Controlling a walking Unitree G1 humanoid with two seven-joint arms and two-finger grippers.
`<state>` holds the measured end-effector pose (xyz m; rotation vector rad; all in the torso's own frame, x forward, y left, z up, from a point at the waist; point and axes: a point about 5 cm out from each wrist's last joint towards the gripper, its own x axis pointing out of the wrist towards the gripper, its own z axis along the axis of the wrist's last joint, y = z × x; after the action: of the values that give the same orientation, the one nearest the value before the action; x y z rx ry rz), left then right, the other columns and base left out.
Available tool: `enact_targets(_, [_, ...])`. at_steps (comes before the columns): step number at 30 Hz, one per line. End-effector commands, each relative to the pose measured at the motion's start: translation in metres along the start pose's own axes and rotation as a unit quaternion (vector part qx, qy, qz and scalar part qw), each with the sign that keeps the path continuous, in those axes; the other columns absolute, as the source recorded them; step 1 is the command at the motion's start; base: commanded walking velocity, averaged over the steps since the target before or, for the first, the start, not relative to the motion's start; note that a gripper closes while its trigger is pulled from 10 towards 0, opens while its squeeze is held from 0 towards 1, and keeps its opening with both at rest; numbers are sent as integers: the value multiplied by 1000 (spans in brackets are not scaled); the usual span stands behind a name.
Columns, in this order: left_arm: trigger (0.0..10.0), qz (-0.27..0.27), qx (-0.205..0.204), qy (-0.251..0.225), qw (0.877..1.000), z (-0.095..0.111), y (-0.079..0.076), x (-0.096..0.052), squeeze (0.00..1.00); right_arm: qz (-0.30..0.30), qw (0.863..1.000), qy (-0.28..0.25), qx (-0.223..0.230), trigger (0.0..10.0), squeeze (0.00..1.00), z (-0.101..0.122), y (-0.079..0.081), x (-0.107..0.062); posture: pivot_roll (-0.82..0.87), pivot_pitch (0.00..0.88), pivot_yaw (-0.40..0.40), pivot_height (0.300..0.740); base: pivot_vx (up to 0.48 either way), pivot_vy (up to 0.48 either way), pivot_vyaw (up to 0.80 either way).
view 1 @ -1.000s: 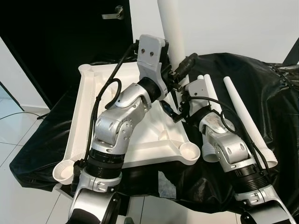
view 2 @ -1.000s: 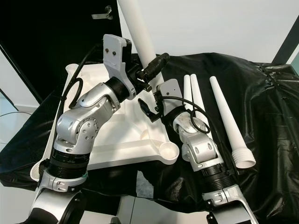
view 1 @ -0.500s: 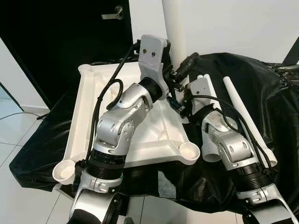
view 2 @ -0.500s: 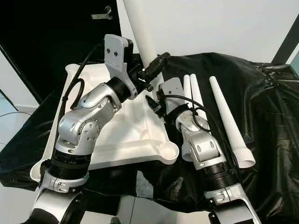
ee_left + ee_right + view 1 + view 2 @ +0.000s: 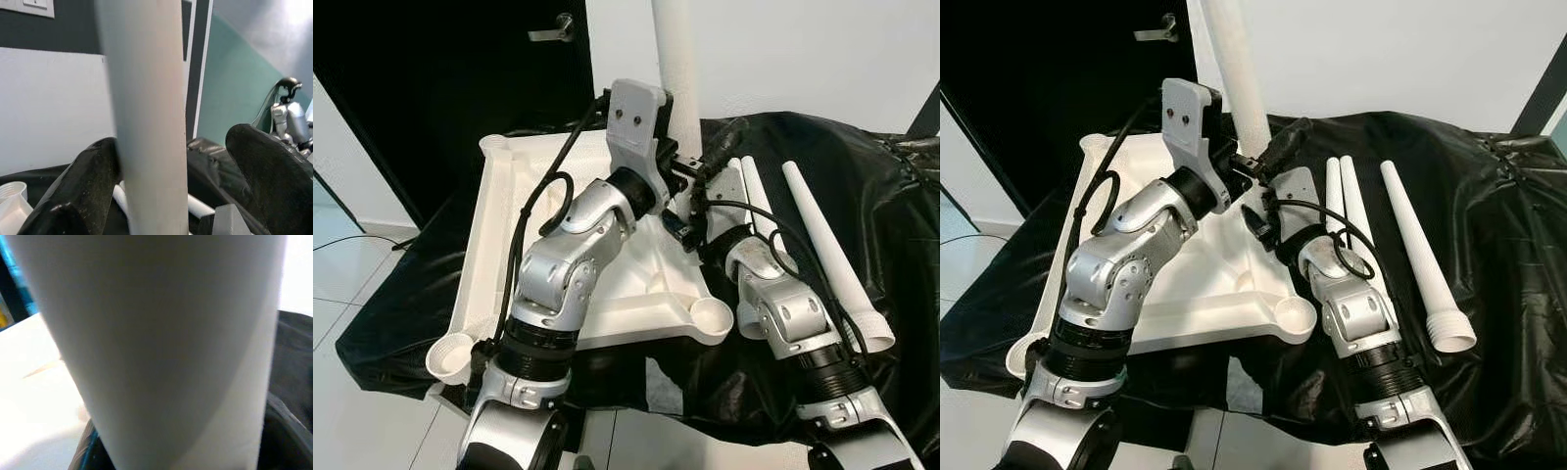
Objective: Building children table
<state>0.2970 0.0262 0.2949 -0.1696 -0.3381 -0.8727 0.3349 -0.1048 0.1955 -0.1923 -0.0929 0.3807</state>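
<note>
A white table top (image 5: 509, 225) lies upside down on a black cloth (image 5: 862, 157). One white table leg (image 5: 677, 69) is held nearly upright over its right edge. My left gripper (image 5: 693, 162) is open around that leg partway up. In the left wrist view the leg (image 5: 146, 107) rests against one finger (image 5: 93, 176) and stands clear of the other (image 5: 266, 161). My right gripper (image 5: 680, 223) holds the leg low, near its lower end. In the right wrist view the leg (image 5: 161, 333) looms very close.
Three loose white legs lie on the cloth to the right: a pair (image 5: 749, 191) and a single one (image 5: 827, 245). Open corner sockets show at the near right (image 5: 712, 315), near left (image 5: 448, 354) and far left (image 5: 492, 145). A dark door (image 5: 460, 69) stands behind.
The held leg has kept about the same slight lean. Both my arms have barely moved.
</note>
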Motion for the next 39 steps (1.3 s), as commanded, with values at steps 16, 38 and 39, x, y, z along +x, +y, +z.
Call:
enact_targets(16, [10000, 22, 41, 42, 998, -10, 32, -39, 0, -83, 995, -38, 38, 10000, 0, 14, -27, -5, 73, 0, -3, 740, 0, 0, 0])
enact_targets(38, [10000, -100, 32, 136, 985, -58, 8, -99, 0, -25, 994, -82, 73, 10000, 0, 8, 4, -29, 41, 4, 4, 740, 0, 0, 0])
enact_targets(39, [10000, -111, 26, 144, 983, -61, 5, -103, 0, -21, 993, -82, 77, 10000, 0, 7, 7, -31, 42, 7, 5, 740, 0, 0, 0])
